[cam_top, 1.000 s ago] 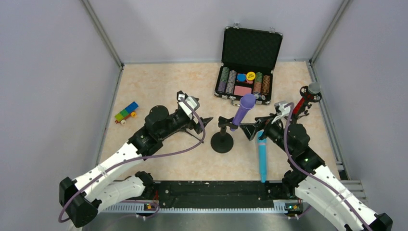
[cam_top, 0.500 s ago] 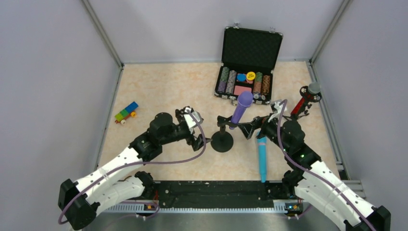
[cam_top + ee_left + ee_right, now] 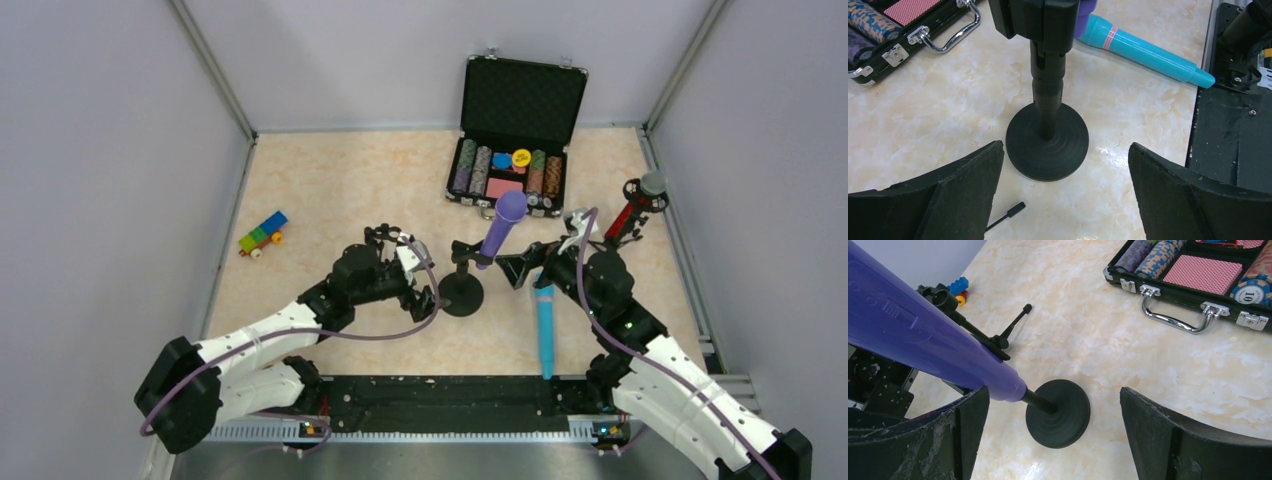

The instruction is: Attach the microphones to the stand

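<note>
A black stand with a round base (image 3: 461, 293) holds the purple microphone (image 3: 503, 228) tilted in its clip. The teal-blue microphone (image 3: 545, 325) lies flat on the table right of the base. The red microphone (image 3: 626, 214) with a grey head sits in a second clip at the far right. My left gripper (image 3: 424, 290) is open and empty, low just left of the base (image 3: 1047, 142). My right gripper (image 3: 518, 268) is open and empty beside the purple microphone (image 3: 923, 335), with the base (image 3: 1058, 412) between its fingers in its wrist view.
An open black case of poker chips (image 3: 510, 170) stands at the back; its handle shows in the wrist views (image 3: 1175, 320). A small coloured brick toy (image 3: 262, 233) lies at the left. A black rail (image 3: 450, 405) runs along the near edge.
My left gripper has moved right and down towards the stand's base. My right gripper shifted slightly, and the purple microphone's head moved a little left.
</note>
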Robot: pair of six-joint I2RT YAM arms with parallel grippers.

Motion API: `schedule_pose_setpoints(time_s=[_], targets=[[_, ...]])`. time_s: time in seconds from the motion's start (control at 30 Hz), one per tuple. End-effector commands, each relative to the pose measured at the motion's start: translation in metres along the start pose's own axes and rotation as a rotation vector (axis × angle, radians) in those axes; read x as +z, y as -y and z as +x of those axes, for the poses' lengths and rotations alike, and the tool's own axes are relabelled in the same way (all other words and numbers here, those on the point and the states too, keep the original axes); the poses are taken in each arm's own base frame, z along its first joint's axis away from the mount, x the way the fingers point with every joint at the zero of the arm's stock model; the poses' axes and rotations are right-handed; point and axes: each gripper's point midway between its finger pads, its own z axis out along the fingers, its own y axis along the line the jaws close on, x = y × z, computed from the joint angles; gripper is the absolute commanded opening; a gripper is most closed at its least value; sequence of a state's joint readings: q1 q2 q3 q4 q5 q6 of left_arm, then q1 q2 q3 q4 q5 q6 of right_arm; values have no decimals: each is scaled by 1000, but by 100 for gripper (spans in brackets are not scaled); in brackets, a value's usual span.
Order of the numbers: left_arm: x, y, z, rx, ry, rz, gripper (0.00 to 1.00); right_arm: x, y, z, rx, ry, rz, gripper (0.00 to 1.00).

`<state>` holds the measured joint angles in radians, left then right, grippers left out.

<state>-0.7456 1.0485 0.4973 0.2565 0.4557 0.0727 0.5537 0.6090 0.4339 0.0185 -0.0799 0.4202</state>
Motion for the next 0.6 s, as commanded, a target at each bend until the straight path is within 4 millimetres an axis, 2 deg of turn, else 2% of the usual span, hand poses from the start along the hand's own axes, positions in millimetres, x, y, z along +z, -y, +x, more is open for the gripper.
schedule_pose_setpoints(time_s=[0.0,0.27,0.57], targets=[[6,-7,-30,57,164,-26,99,-4,3,-7,-15,60,14,99],[20,-9,-11,61,170,-5,99,-13,13,-6,-20,105,49,99],[40,-21,-12,80,197,-20,95,-15,21,0,-19,103,86,99]])
